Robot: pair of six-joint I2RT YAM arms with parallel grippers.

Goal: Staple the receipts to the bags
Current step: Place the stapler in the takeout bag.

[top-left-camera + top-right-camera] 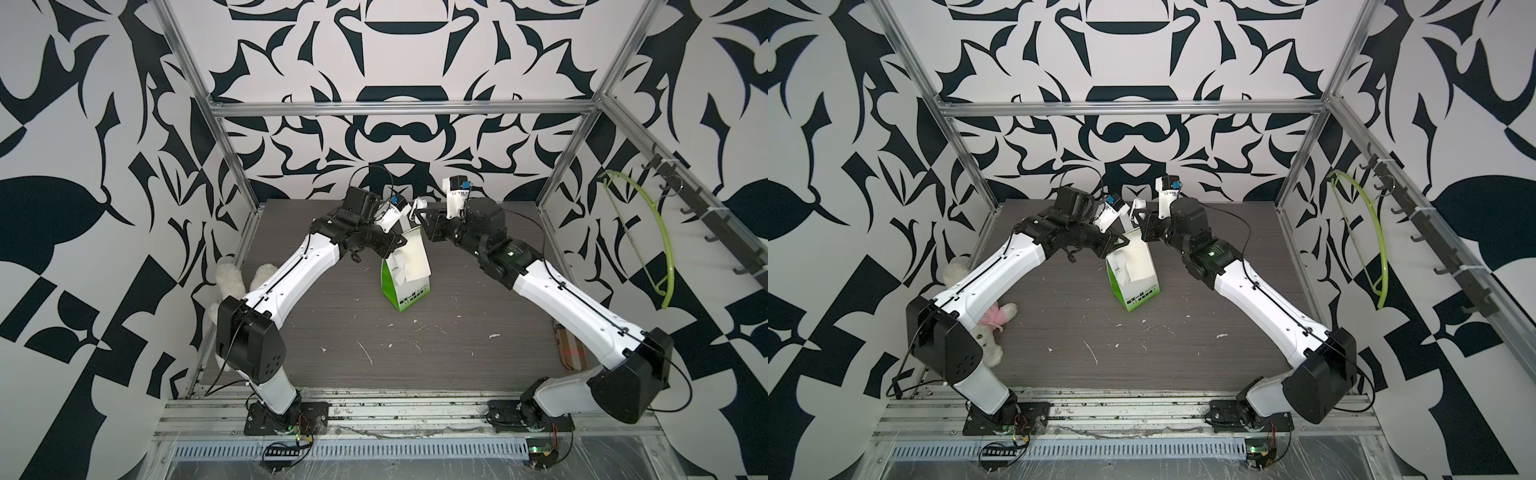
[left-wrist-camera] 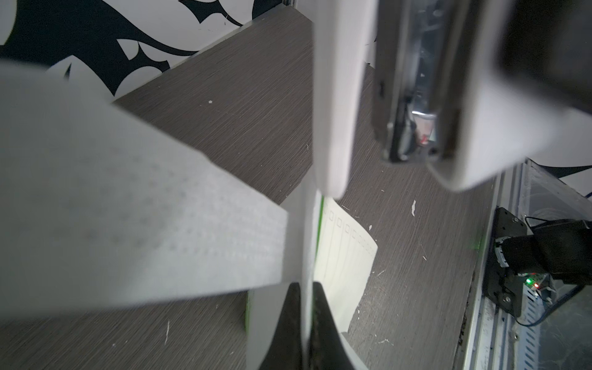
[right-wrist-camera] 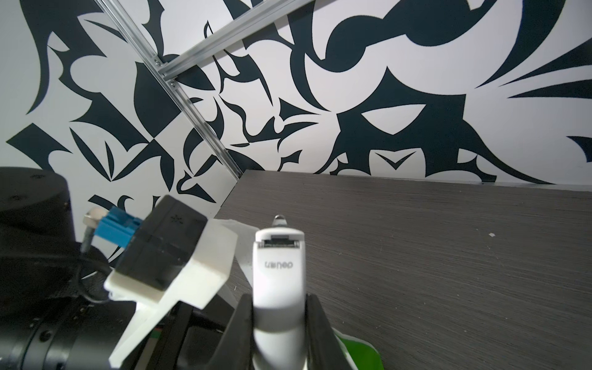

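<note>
The white bag [image 1: 409, 291] [image 1: 1138, 291] with green sides stands mid-table. The cream receipt [image 1: 417, 259] [image 1: 1139, 261] [image 2: 344, 256] hangs against its front. My left gripper [image 1: 400, 242] [image 1: 1121, 242] [image 2: 306, 288] is shut on the bag's thin top edge. Whether the receipt's top is also in that pinch, I cannot tell. A white bag handle [image 2: 128, 208] crosses the left wrist view. My right gripper [image 1: 424, 220] [image 1: 1144, 222] [image 3: 278, 301] is shut on the white stapler [image 1: 417, 205] [image 1: 1138, 205] [image 3: 278, 266] [image 2: 416, 96] just behind the bag's top. The stapler's arms are apart, with one tip at the receipt's top.
A white and pink plush toy [image 1: 230, 278] [image 1: 992, 328] lies under the left arm at the table's left edge. A green hoop [image 1: 660, 241] [image 1: 1379, 241] hangs on the right wall below a hook rail. A brown object [image 1: 569, 349] lies by the right arm. Paper scraps dot the table.
</note>
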